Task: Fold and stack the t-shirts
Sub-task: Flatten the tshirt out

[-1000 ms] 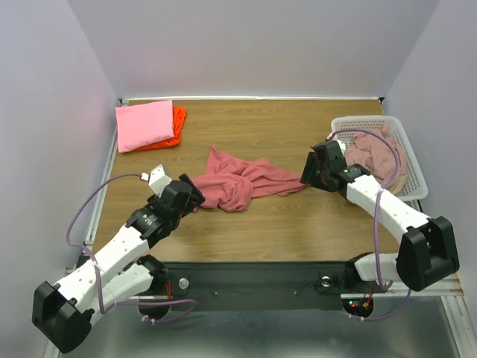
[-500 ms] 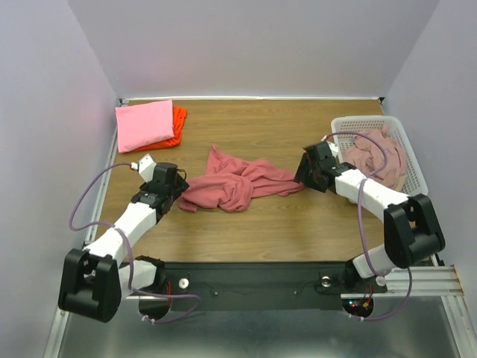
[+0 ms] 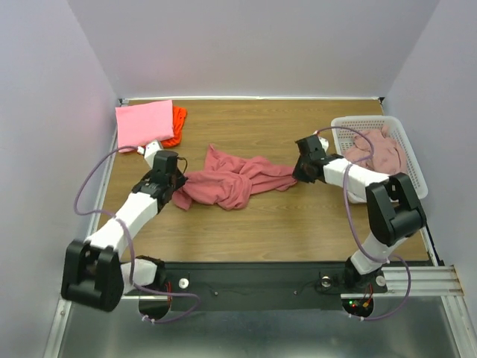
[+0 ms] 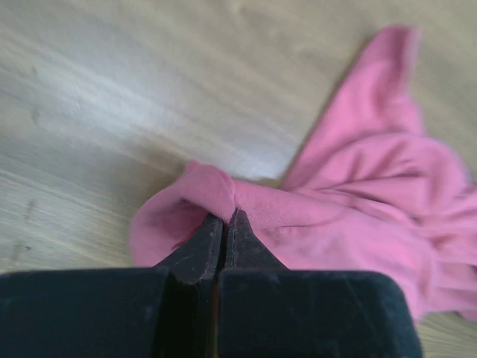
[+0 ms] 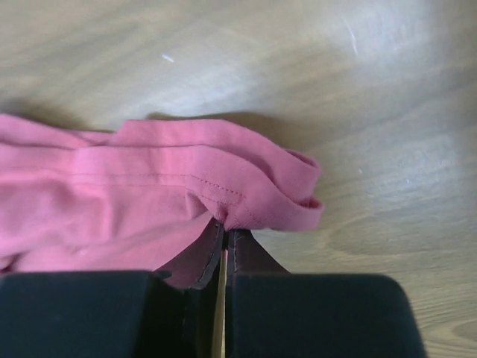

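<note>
One table (image 3: 298,224) carries everything I can see, and two arms reach in over it from the near edge. One rose shirt (image 3: 231,179), the biggest piece of cloth, lies crumpled and drawn out sideways across the middle of the table, between the two arms. One white mesh basket (image 3: 359,119) sits at the far right. It holds a heap (image 3: 376,153) of paler pink cloth, and I cannot tell how many shirts are in it. Two folded shirts lie stacked in the far left corner. The pink shirt (image 3: 143,124) is on top, and the orange shirt (image 3: 177,123) beneath it shows only along its right side.

My left arm (image 3: 134,212) angles in toward the rose shirt's left end. On the left wrist camera the left jaws are pressed together, with a rounded fold of that shirt (image 4: 216,198) pinched at their tips, a little above the wood. My right arm (image 3: 365,183) bends back from beside the basket to the shirt's right end. On the right wrist camera the right jaws are clamped on a stitched hem (image 5: 246,201) of the same shirt, which lies on the table.
</note>
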Controlling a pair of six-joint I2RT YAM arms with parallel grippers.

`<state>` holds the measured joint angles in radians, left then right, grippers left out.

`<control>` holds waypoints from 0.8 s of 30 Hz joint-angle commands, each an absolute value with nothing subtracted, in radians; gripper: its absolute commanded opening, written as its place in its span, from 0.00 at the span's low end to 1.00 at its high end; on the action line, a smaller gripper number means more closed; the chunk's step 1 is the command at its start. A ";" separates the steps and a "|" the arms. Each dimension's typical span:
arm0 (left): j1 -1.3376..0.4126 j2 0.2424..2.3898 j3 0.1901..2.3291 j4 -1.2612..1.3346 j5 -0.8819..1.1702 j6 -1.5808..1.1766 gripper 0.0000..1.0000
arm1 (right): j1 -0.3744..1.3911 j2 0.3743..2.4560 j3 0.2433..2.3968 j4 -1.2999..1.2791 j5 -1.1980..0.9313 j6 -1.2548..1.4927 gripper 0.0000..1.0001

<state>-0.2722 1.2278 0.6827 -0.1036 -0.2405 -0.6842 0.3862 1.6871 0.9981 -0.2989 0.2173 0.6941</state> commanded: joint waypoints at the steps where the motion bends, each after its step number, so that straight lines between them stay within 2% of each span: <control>1: -0.264 0.943 0.782 -0.123 -0.359 -0.631 0.00 | 0.385 1.542 1.090 -0.250 0.219 0.626 0.00; 8: -0.265 0.594 0.920 -0.172 -0.262 -0.632 0.00 | 0.385 1.135 1.182 -0.250 0.186 0.549 0.00; 14: -0.264 0.442 1.081 -0.227 -0.348 -0.626 0.00 | 0.385 0.870 1.285 -0.250 0.169 0.509 0.00; 20: -0.265 0.402 1.172 -0.224 -0.396 -0.637 0.00 | 0.385 0.776 1.376 -0.252 0.123 0.491 0.00; 24: -0.265 0.420 1.146 -0.195 -0.385 -0.653 0.00 | 0.385 0.764 1.391 -0.256 0.170 0.483 0.00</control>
